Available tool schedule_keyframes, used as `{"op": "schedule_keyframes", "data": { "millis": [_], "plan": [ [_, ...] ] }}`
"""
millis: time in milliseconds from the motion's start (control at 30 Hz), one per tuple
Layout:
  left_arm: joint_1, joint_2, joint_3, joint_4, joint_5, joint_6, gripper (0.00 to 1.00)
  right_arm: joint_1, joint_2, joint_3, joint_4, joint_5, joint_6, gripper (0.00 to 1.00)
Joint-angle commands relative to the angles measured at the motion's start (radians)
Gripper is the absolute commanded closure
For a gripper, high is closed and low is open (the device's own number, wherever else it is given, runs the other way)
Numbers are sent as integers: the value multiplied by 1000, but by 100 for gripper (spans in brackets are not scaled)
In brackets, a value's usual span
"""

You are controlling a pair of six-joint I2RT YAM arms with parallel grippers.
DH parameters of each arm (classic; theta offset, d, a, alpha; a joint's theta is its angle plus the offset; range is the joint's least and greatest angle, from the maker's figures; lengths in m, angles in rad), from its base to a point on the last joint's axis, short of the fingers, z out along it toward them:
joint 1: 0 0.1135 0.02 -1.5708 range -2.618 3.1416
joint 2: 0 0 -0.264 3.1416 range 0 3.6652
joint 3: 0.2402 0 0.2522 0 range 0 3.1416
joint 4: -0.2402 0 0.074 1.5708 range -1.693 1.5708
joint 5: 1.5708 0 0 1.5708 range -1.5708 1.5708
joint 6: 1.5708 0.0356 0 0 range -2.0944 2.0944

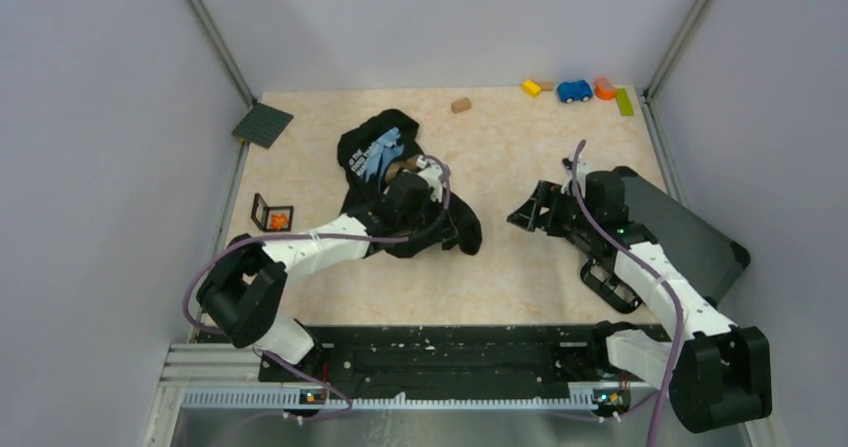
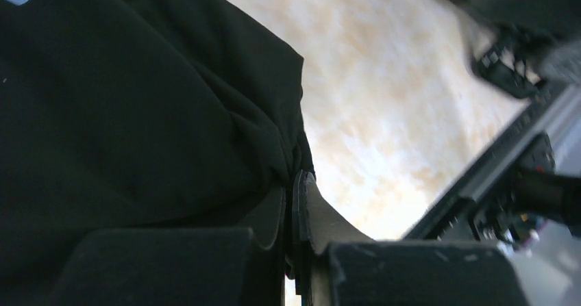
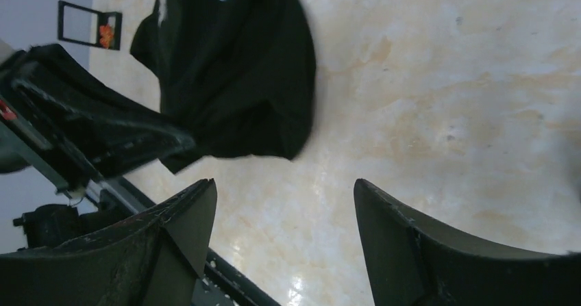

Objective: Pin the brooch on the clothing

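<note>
The clothing (image 1: 380, 152) is a black T-shirt with light blue print, lying crumpled in the middle of the table. My left gripper (image 1: 418, 195) holds its near part up off the table. In the left wrist view the jaws are pressed together, with a bunched fold of the black clothing (image 2: 137, 114) pinched at their tips (image 2: 296, 183). The brooch (image 1: 276, 222), a tiny orange-red piece, sits inside a small black-framed clear box (image 1: 271, 212) left of the shirt, and the brooch (image 3: 105, 35) also shows in the right wrist view. My right gripper (image 1: 527, 215) hovers open over bare table to the right of the shirt, fingers (image 3: 195, 213) wide apart and holding nothing.
A dark grey hard case (image 1: 690, 232) lies at the right beside my right arm. A grey baseplate (image 1: 263, 124) sits at the back left. Toys line the back edge: a brown block (image 1: 461, 105), a yellow block (image 1: 531, 88) and a blue car (image 1: 574, 91).
</note>
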Motion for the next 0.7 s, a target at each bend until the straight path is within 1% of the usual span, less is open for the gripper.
{"op": "schedule_keyframes", "data": {
  "millis": [0, 33, 100, 167, 233, 300, 367, 467, 567, 667],
  "plan": [
    [-125, -82, -45, 129, 24, -34, 100, 90, 39, 30, 95, 14, 23, 29],
    [-145, -96, -51, 131, 17, -31, 98, 111, 54, 31, 104, 17, 27, 31],
    [-161, -130, -67, 136, 1, -37, 80, 151, 87, 29, 118, 34, 40, 32],
    [-162, -185, -88, 134, -29, -40, 57, 182, 116, 22, 128, 52, 44, 32],
    [-162, -245, -89, 103, -63, -20, 40, 204, 143, 13, 139, 59, 47, 32],
    [-160, -303, -84, 56, -124, -7, 29, 219, 161, 4, 150, 59, 52, 34],
    [-158, -352, -87, -12, -245, -4, 23, 235, 171, -8, 160, 65, 58, 38],
    [-133, -380, -89, -96, -332, 26, 19, 256, 162, -36, 164, 108, 61, 42],
    [-40, -379, -108, -168, -307, -16, 18, 271, 146, -62, 132, 189, 47, 43],
    [76, -401, -193, -144, -226, -80, 18, 279, 135, -70, 88, 272, 33, 44]
  ]
}}
